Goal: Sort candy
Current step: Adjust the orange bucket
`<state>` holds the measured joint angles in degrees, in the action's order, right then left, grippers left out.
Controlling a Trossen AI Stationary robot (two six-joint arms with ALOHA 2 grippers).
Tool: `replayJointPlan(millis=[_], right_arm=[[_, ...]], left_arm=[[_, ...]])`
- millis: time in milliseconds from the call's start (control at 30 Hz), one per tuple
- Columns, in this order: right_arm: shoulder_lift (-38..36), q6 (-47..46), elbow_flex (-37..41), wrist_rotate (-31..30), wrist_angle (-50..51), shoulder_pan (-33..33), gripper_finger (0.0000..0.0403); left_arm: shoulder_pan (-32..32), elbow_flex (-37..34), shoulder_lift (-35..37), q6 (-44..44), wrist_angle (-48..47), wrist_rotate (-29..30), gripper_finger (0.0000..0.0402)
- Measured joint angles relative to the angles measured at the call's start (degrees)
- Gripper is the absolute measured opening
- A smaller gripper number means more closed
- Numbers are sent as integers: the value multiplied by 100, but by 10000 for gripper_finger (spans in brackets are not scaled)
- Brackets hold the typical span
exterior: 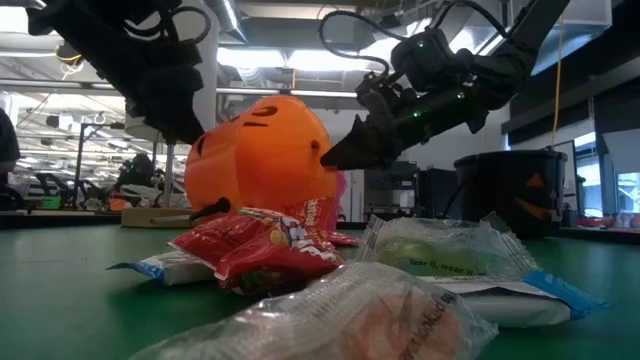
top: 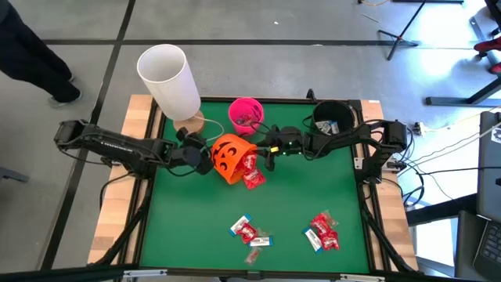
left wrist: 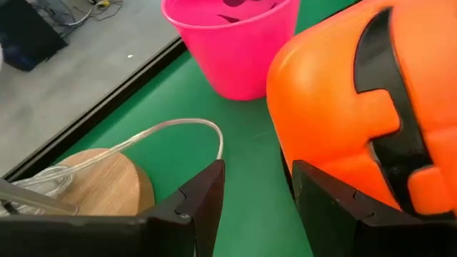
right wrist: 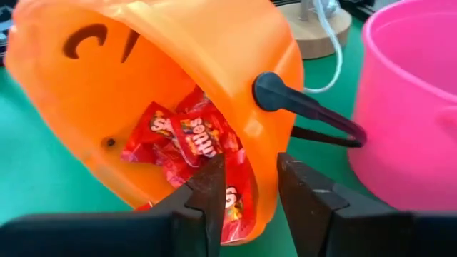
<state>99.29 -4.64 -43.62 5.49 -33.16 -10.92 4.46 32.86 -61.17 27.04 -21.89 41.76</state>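
While three buckets [top: 245, 114] stand, the right gripper's jaws straddle the tipped orange bucket's [top: 227, 154] rim.

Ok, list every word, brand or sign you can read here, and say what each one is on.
"Skittles": red candy wrappers inside the tipped orange bucket, seen upside down in the right wrist view.
Print on the red wrapper in the low view: too distorted to read.
Clear wrapper: faint print, unreadable.
Orange bucket and black bucket: carved pumpkin faces, no words.
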Motion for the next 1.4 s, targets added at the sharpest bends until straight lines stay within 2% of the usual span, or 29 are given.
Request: replayJointPlan(millis=[267, 600, 833, 967, 1100, 1400], right_arm=[[0, -296, 0, 18, 21, 0, 112], [0, -548, 2, 11, 43, 0, 10], [-11, -975, -4, 4, 78, 2, 11], [-66, -1015, -336, -43, 731, 0, 6], [-85, -988, -915, -87, 1838, 2, 6], [-85, -865, -2724, -95, 5118, 7, 3]], left_arm=[[-121, 0, 71, -270, 0, -217, 160], [-119, 0, 622, -481, 6, -77, 160], [-119, 0, 765, -511, 4, -79, 160], [-119, 0, 765, -507, 2, -183, 160], [-94, 0, 765, -480, 1, -227, 160], [70, 0, 763, -466, 2, -230, 160]])
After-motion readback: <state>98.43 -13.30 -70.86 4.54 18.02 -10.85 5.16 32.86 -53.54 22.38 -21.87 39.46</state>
